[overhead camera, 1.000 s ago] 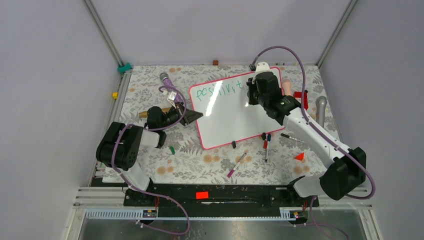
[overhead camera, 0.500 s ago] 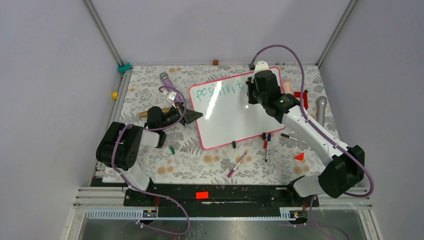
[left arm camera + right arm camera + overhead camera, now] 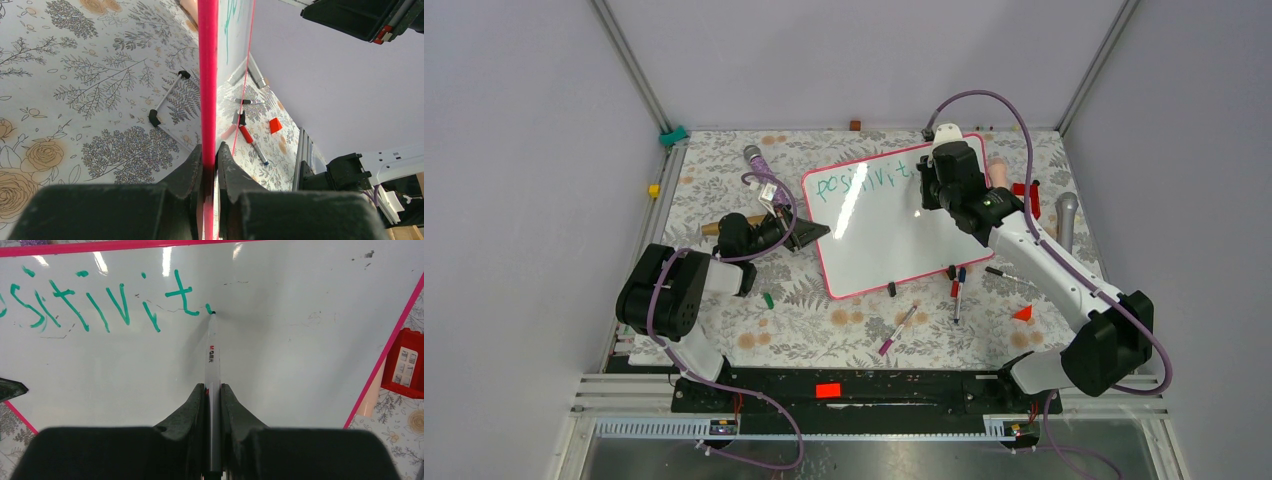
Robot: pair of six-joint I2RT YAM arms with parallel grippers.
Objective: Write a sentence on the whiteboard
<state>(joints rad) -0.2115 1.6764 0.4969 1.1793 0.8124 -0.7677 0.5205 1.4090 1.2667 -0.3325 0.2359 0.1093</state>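
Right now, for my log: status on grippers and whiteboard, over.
Left gripper shut on whiteboard edge. Right gripper shut on marker, tip touching whiteboard. Nothing blocking.

We count one whiteboard (image 3: 874, 235), two microphones (image 3: 752, 154) (image 3: 1066, 212) and four markers (image 3: 212, 365): one touching the whiteboard, three loose (image 3: 898, 328) (image 3: 957, 295) (image 3: 1007, 272) on the table (image 3: 724, 180). We also count one red triangle (image 3: 1023, 313) and one yellow cube (image 3: 653, 190).

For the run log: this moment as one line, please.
left gripper: shut on whiteboard edge | right gripper: shut on marker | tip on whiteboard after green lettering
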